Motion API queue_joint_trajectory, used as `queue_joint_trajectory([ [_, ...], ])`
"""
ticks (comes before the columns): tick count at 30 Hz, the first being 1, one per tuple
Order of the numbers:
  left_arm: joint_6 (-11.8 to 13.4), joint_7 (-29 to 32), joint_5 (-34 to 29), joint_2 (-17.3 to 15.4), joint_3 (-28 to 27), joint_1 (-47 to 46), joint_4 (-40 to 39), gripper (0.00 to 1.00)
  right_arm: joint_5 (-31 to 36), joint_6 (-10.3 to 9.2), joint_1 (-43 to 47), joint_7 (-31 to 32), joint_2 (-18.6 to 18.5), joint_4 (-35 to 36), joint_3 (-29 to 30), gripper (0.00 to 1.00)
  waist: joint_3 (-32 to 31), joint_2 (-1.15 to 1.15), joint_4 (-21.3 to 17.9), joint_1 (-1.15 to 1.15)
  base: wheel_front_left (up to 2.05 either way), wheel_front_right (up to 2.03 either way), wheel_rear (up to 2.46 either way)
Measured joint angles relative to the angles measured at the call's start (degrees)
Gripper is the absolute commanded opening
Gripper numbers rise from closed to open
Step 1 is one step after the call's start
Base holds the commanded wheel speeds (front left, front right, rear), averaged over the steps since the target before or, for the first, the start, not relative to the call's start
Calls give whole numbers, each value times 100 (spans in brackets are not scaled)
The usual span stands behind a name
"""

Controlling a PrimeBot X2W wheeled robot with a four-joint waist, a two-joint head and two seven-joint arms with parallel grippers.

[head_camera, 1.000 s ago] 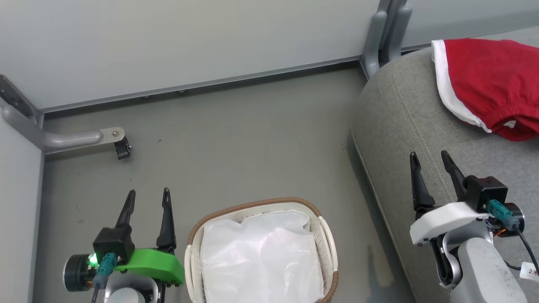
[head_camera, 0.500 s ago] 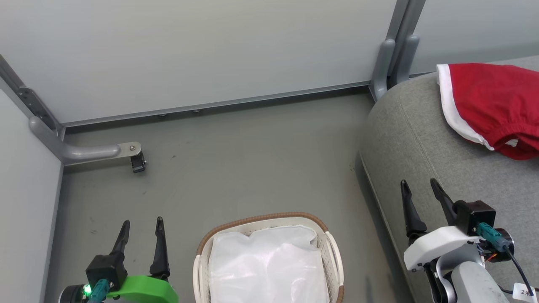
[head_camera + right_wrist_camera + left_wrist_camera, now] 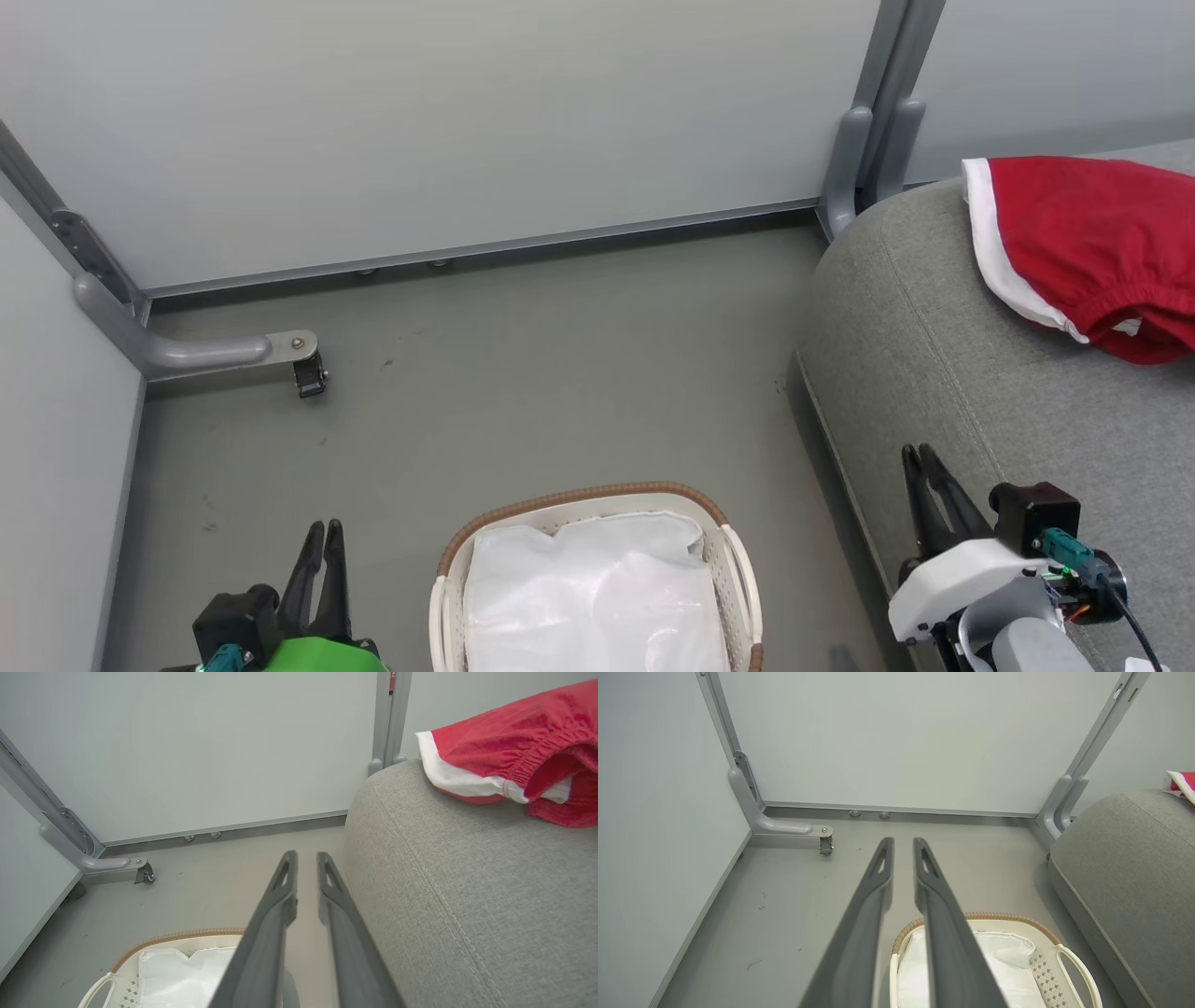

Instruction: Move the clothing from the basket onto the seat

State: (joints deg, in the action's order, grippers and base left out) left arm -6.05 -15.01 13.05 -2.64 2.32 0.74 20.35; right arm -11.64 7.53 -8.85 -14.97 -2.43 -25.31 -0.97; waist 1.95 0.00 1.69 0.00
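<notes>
The red clothing (image 3: 1083,243) with its white trim band lies crumpled on the grey seat (image 3: 980,373) at the right; its gathered waistband shows in the right wrist view (image 3: 504,742). On the floor at bottom centre, the basket (image 3: 579,495) holds a plain white liner sheet (image 3: 588,597) and nothing red. My left gripper (image 3: 323,529) is nearly shut and empty, left of the basket above the floor. My right gripper (image 3: 919,453) is nearly shut and empty, at the seat's rounded front edge, well short of the clothing.
Pale grey wall panels close off the back and left. A grey metal foot with a small caster (image 3: 308,373) juts from the left corner. An upright grey post (image 3: 864,159) stands beside the seat's far corner. Bare grey floor (image 3: 523,373) lies between basket and wall.
Both grippers have gone from open to nearly shut and sit lower in the head view. The head camera has shifted, so wall, seat and basket appear lower.
</notes>
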Motion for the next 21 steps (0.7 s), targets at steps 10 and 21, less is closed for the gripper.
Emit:
queue_joint_trajectory([
  [10,-1,278,869,9,-80,5,65,0,-865,0,87,268,23,-19,87,0,-13,0,-12,0,0,0,0],
  [21,-7,544,1922,9,-203,-23,-40,0,-1935,0,115,539,21,168,174,0,-28,0,-27,0,0,0,0],
])
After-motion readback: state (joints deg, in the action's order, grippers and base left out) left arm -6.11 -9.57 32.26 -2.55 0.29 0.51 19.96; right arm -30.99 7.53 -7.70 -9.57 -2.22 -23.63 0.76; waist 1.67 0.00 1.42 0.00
